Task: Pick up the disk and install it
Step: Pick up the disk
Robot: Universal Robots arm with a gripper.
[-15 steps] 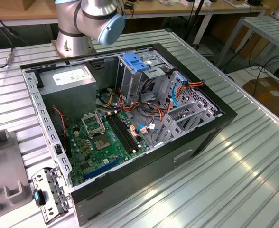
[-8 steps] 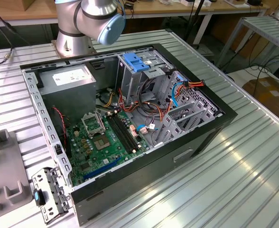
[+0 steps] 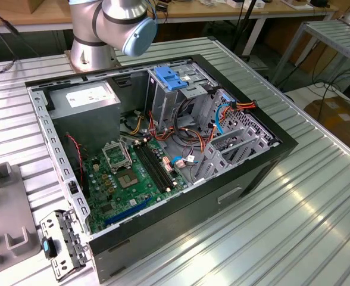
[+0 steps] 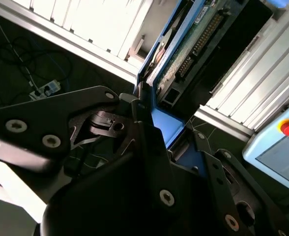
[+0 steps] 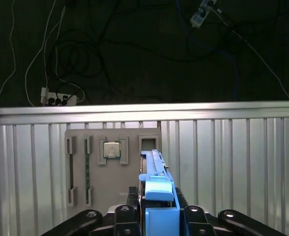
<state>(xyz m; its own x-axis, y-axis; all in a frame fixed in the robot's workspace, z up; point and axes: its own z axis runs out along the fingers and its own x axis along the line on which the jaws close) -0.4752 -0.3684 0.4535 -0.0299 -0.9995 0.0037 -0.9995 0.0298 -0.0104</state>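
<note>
My gripper [image 5: 157, 209] is shut on the disk [image 5: 156, 178], which in the first wrist view stands edge-on between the black fingers [image 5: 132, 195] with its blue plastic rail facing the camera. In the second wrist view the gripper [image 4: 164, 123] clamps the disk [image 4: 196, 42] at one end. Its green circuit-board side and blue edge rail show there, reaching away from the jaws. The disk hangs above a ribbed metal table, clear of the surface. In the exterior view the open computer case [image 3: 270, 149] lies on its side, with the arm's base [image 3: 94, 42] behind it.
Under the disk lies a grey fixture tray [image 5: 80, 172] holding a processor chip [image 5: 111, 149] and memory sticks. The case contains a grey power-supply box [image 3: 86, 98], a blue latch plate [image 3: 172, 77], a motherboard [image 3: 133, 179] and cables. A pendant with a red button [image 4: 288, 129] is nearby.
</note>
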